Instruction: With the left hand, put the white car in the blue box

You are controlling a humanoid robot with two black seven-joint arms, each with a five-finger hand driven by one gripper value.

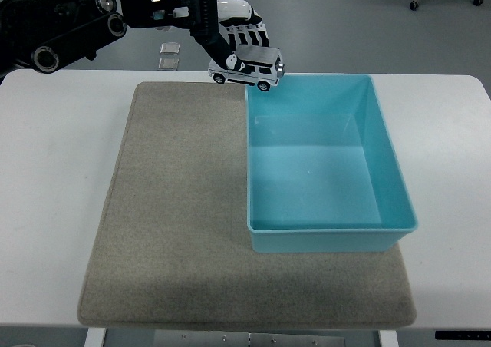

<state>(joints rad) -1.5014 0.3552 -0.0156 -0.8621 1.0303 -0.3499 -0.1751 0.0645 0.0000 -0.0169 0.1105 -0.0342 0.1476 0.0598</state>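
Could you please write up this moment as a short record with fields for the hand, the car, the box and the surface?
left hand: raised above the table's far side, fingers closed on the white car
white car: held in the air, tilted slightly, at the far left corner of the blue box
blue box: open, empty, resting on the mat's right part
mat: grey-beige, flat on the white table
right hand: not visible
task stage: car carried, not yet released

this is looking like a lab or test room: a white table (46, 170) is standing on a grey smooth floor (345, 17), and behind the table caster wheels (413, 4) are showing.
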